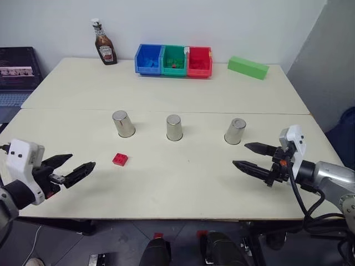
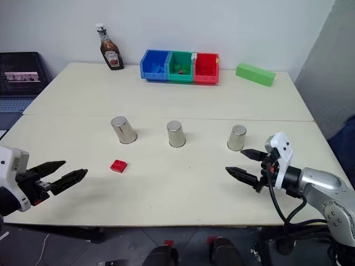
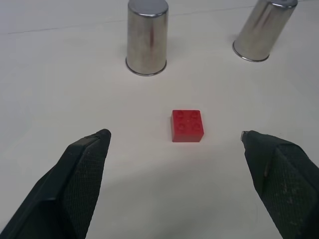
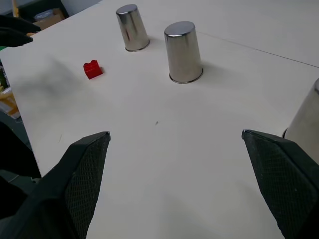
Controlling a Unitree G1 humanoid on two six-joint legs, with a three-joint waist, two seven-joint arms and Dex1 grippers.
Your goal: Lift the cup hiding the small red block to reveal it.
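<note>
On the table [image 1: 166, 188], three upturned cups in a row across the middle: left cup [image 1: 123, 123], middle cup [image 1: 174, 127], right cup [image 1: 235, 131], well apart from one another. Small red block [image 1: 120, 159] lying bare on the table, just in front of the left cup. Along the far edge, a sauce bottle [image 1: 104, 44] at the left, three bins [image 1: 173, 61] side by side at the centre, a long block [image 1: 248, 67] to their right. Left gripper [image 1: 75, 168] at the near left, right gripper [image 1: 250, 157] at the near right, in front of the right cup.
</note>
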